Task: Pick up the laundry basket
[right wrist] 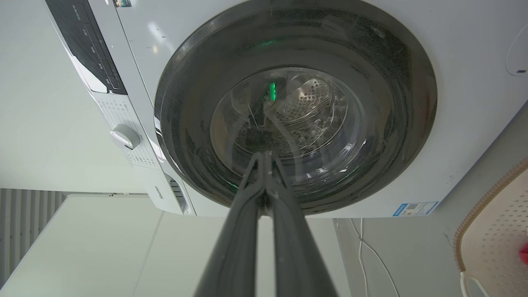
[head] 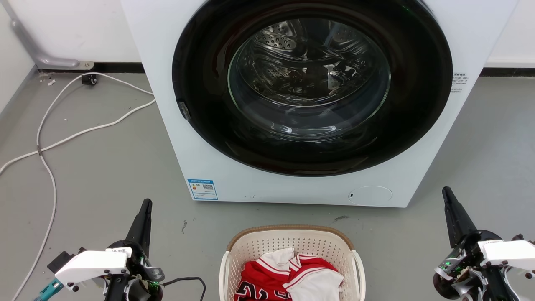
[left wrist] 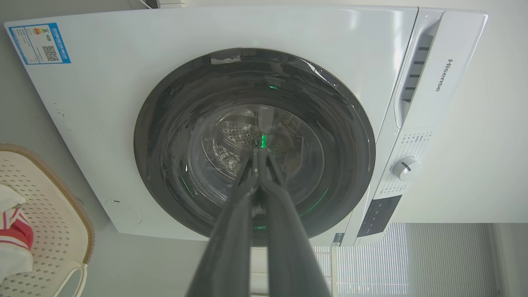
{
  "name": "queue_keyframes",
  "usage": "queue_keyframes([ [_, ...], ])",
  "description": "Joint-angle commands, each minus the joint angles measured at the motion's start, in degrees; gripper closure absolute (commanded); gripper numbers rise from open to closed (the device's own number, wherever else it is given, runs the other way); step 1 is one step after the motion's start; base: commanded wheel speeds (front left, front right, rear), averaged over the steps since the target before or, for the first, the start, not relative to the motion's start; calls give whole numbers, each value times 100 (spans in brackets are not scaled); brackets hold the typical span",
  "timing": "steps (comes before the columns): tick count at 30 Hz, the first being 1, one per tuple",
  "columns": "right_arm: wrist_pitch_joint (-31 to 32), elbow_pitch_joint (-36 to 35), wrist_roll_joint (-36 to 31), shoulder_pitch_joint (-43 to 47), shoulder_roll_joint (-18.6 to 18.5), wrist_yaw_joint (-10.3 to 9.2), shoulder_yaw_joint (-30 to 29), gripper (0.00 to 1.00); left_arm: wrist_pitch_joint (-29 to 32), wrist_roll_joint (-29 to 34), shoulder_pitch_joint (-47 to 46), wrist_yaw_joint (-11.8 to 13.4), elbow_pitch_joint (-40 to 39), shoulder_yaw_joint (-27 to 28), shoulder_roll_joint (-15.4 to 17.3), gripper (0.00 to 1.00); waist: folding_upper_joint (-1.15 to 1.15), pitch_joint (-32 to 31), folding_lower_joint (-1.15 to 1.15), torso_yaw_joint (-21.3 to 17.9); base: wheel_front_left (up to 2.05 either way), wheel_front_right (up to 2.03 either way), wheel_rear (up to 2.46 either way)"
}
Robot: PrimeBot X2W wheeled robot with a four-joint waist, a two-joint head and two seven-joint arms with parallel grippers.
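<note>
The laundry basket (head: 267, 244) stands on the floor at the bottom middle of the head view, cream-white and perforated with a brown rim and white side handles. Red and white clothes (head: 288, 278) lie inside it. Its corner also shows in the left wrist view, laundry basket (left wrist: 53, 214), and in the right wrist view, laundry basket (right wrist: 495, 231). My left gripper (head: 146, 205) is shut and empty, well to the basket's left. My right gripper (head: 446, 192) is shut and empty, well to its right. Both point towards the washing machine; the fingertips meet in each wrist view, left gripper (left wrist: 259, 154), right gripper (right wrist: 266, 156).
A white front-loading washing machine (head: 200, 138) with a dark round door stands just beyond the basket. White cables (head: 50, 142) trail over the grey floor at the left. Bare floor lies on both sides of the basket.
</note>
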Motion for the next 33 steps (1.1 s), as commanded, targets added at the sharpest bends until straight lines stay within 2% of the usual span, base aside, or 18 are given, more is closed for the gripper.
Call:
queue_keyframes([
  [1, 15, 4, 10, -62, 9, -2, -6, 100, 11, -4, -59, -16, 7, 24, -5, 100, 0, 0, 0, 0, 0, 0, 0],
  [26, 16, 4, 9, -62, 10, -2, -6, 100, 18, 8, -59, -16, 8, 33, -11, 100, 0, 0, 0, 0, 0, 0, 0],
  [27, 0, 0, 0, 0, 0, 0, 0, 0, 6, 1, -1, 0, 0, 9, -5, 0, 0, 0, 0, 0, 0, 0, 0],
  [33, -85, 114, -60, 171, 10, -1, 24, 0, -82, 33, 144, 2, 88, -63, -29, 0, 0, 2, 0, -1, 0, 0, 0],
])
